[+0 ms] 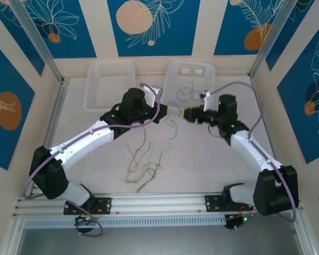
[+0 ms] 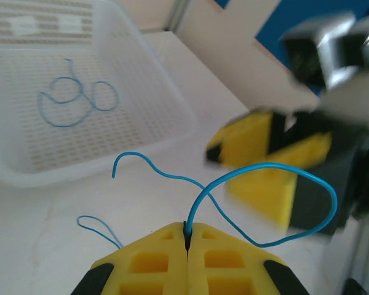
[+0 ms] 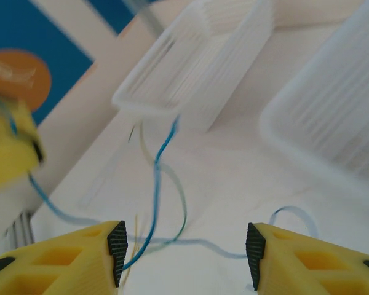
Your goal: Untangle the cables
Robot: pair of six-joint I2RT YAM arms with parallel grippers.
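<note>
Yellow fingers of the left pincer (image 2: 186,236) clench a thin blue cable (image 2: 267,169), which loops in waves above the table (image 2: 24,239) toward the right pincer (image 3: 186,246), released, its jaws apart. A second blue cable (image 2: 74,98) lies curled in the white basket (image 2: 172,98). Loose yellow and green cables (image 1: 149,169) sprawl tangled nearer the arm bases.
</note>
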